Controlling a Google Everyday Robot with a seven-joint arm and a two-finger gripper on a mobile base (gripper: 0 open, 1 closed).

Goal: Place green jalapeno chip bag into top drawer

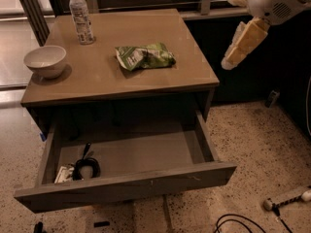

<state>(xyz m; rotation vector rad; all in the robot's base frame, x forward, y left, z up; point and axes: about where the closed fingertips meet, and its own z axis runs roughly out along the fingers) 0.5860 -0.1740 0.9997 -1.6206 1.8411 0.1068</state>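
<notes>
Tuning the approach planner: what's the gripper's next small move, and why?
Probably swing the gripper in over the green jalapeno chip bag. It hangs beyond the right edge of the table; the bag lies untouched on top; the top drawer already stands open.

Table (146, 84): bowl (45, 60) left, bottle (81, 16) rear-left, green jalapeno chip bag (145, 56) centre; claw (229, 62) beyond right edge.

On the table (146, 86), a white bowl (45, 60) sat at the left edge and a clear bottle (81, 16) stood upper left. A black cable (86, 166) lay coiled lower left, and a power strip (289, 198) lay lower right. The pincer (231, 59) hung upper right, off the table.
</notes>
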